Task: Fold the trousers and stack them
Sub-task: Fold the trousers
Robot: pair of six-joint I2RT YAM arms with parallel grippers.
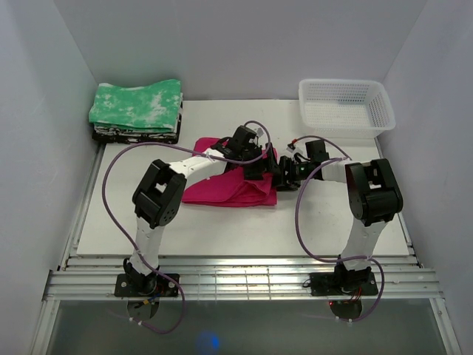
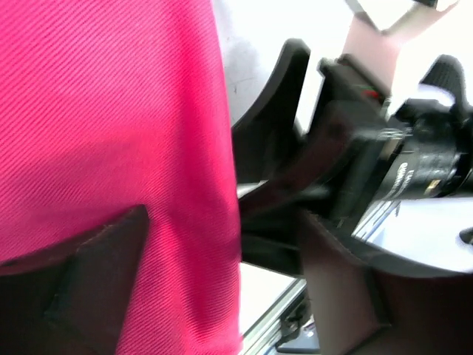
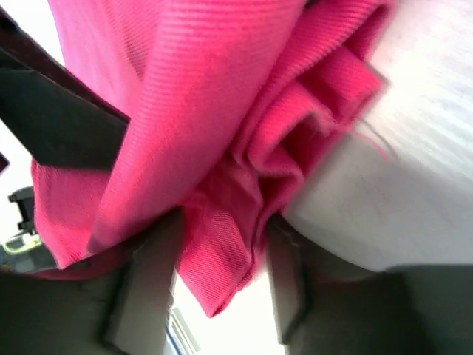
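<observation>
Two pairs: right jaws half open around bunched trousers; left jaws spread, touching cloth.

Stretched forward and angled inward, almost wrist to wrist, with the left hand spread wide and the right hand half open around the trousers

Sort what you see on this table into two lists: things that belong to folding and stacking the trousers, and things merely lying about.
Belonging to the job: trousers; left gripper, down at them; right gripper, pink fabric between its fingers.

Lying about: folded green-and-white cloth at the far left; white basket at the far right.
</observation>
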